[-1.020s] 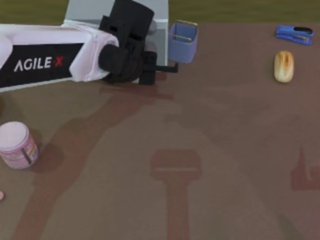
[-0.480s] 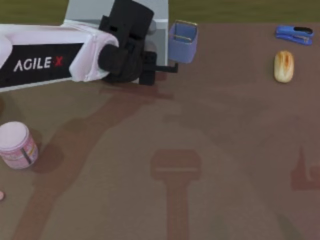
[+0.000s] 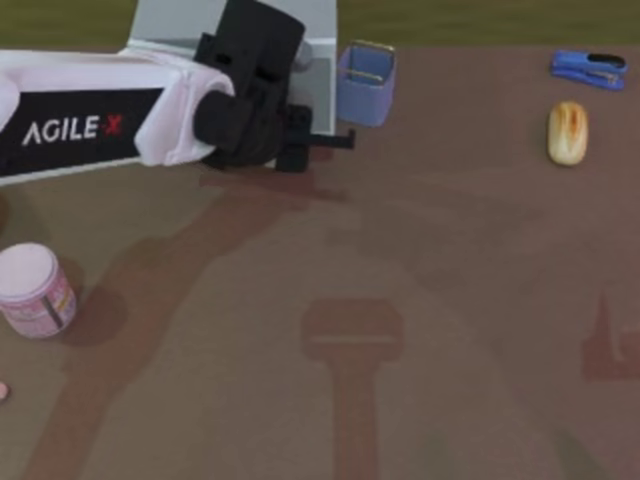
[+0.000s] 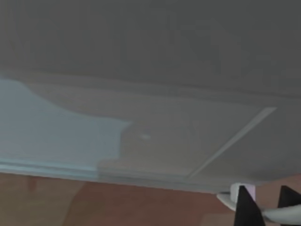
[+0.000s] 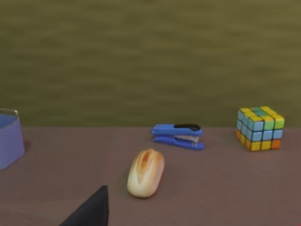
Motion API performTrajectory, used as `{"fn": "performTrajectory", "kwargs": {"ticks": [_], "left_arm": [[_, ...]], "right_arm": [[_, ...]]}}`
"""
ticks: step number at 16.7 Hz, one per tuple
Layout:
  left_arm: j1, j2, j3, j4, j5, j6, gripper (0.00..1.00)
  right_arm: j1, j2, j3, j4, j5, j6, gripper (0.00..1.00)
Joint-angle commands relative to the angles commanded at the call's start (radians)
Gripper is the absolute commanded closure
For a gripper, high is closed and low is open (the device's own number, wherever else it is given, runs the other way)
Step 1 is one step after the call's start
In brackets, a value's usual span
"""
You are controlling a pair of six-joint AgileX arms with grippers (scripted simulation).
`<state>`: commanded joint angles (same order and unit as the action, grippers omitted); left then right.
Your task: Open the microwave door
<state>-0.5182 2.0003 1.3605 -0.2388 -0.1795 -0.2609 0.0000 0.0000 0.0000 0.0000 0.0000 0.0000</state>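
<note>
The silver-grey microwave point(image 3: 170, 20) stands at the table's far edge, left of centre, mostly covered by my left arm. Its door point(image 4: 141, 117), with a grey translucent window, fills the left wrist view from very close. My left gripper point(image 3: 322, 140) is at the microwave's front right corner. In the left wrist view the gripper point(image 4: 266, 207) is shut on the door's white handle point(image 4: 242, 192), which runs between the two dark fingertips. My right arm is out of the top view; one dark fingertip point(image 5: 96, 209) shows, with no second one near it.
A blue-purple square bin point(image 3: 367, 80) stands just right of the microwave, close to my left gripper. A blue stapler point(image 3: 588, 68) and a bread roll point(image 3: 567, 132) lie far right. A pink jar point(image 3: 35, 290) stands near left. A colour cube point(image 5: 260, 128) sits beyond the stapler.
My left arm and its gripper have shifted slightly to the left at the microwave's front. Nothing else has moved.
</note>
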Motion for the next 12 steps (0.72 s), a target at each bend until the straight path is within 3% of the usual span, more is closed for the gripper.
{"fn": "performTrajectory", "kwargs": {"ticks": [12], "left_arm": [[0.016,-0.027,-0.04,0.021,0.027,0.041,1.0]], "right_arm": [[0.0,0.0,0.0,0.0,0.0,0.0,0.0]]}}
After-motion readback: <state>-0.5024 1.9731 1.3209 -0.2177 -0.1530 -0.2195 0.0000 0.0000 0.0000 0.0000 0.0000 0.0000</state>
